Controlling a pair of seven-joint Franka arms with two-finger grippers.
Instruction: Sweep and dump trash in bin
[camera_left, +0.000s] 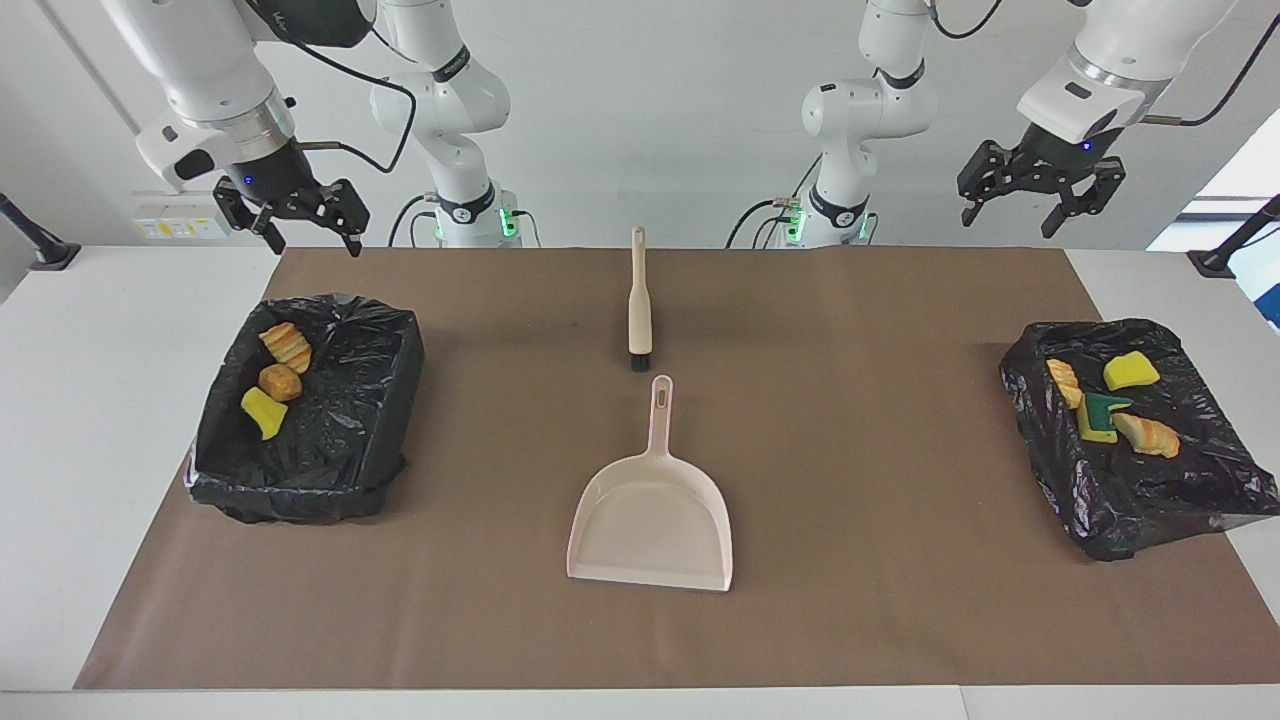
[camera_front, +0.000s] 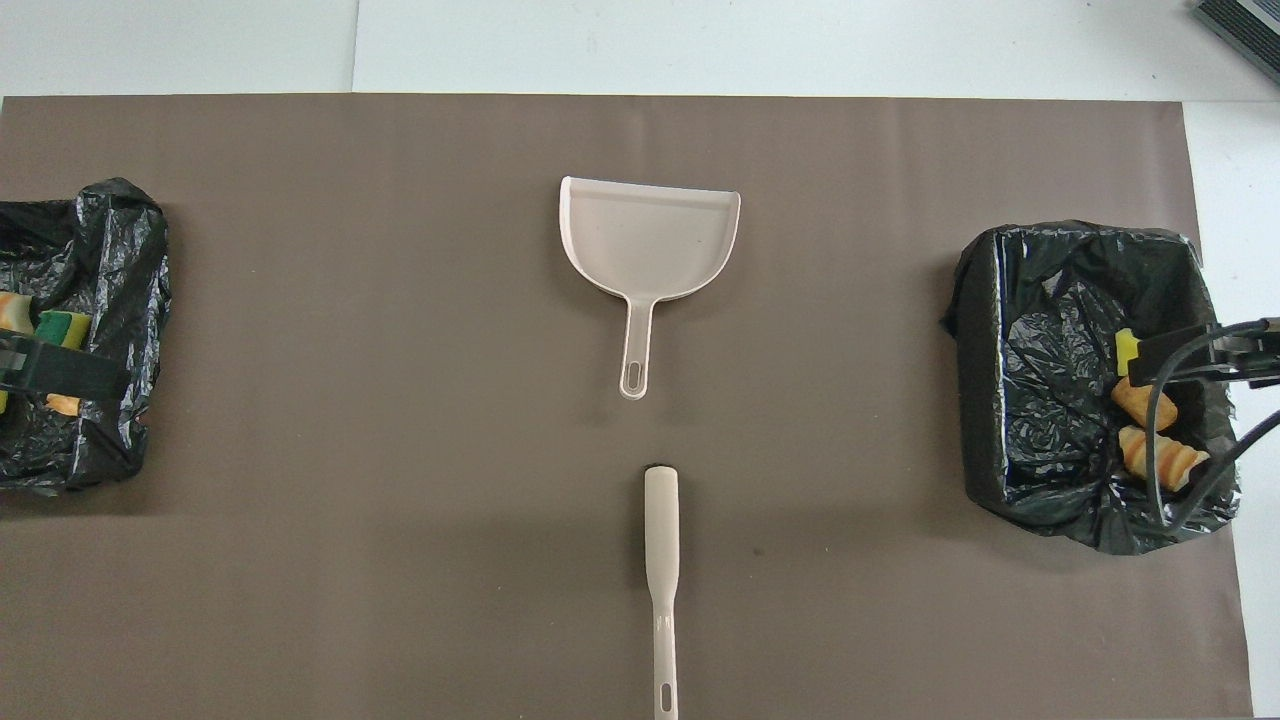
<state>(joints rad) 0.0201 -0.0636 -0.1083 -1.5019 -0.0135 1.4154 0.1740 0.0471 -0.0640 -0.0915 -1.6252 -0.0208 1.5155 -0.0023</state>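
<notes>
Trash (camera_left: 278, 382) already sits in the two black bins, so both claws hang up in the air with nothing in them. The right claw (camera_left: 293, 214) is spread apart above one bin (camera_left: 370, 400). The left claw (camera_left: 1040, 190) is spread apart above the other bin (camera_left: 1150, 500). The brush (camera_left: 639, 300) and dustpan (camera_left: 650, 510) lie flat mid-worktop, the job looks done.

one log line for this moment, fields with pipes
left gripper open, raised | right gripper open, raised | trash in both bins | dustpan empty | brush on mat
</notes>
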